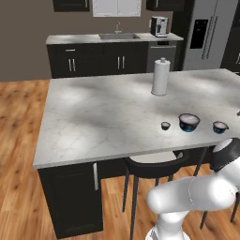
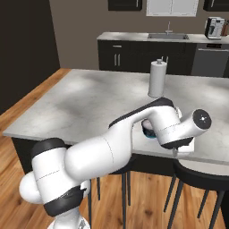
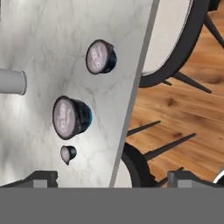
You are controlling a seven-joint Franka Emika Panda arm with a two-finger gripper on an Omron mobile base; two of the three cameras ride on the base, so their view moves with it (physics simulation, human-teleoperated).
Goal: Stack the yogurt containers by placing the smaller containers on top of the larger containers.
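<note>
— While the arm bends low at the near edge of the desk [image 1: 93, 122], where are the yogurt tubs?

— All three stand in a row near that edge, apart from one another. From the left base view, the largest tub [image 1: 189, 122] is in the middle, the tiny tub [image 1: 165, 125] just at its 9 o'clock, and the mid-sized tub [image 1: 220, 127] at its 3 o'clock. None is stacked.

— And from the hand?

— That view is rolled. The largest tub [image 3: 70, 117] sits left of mid-frame, the mid-sized tub [image 3: 100, 57] at its 1 o'clock, the tiny tub [image 3: 68, 153] at its 6 o'clock. All three are pale on top and dark at the sides.

— What about the claw [image 3: 113, 178]?

— Its two dark fingertips [image 3: 41, 178] rise far apart at the bottom corners of the hand view, so it is spread wide, with nothing between them. It hangs over the desk edge, off the tubs.

— Anything else on the desk?

— A paper-towel roll [image 1: 160, 77] stands upright, well behind the tubs at 11 o'clock of the largest. Dark stools [image 1: 152, 165] are tucked under the near edge.
</note>
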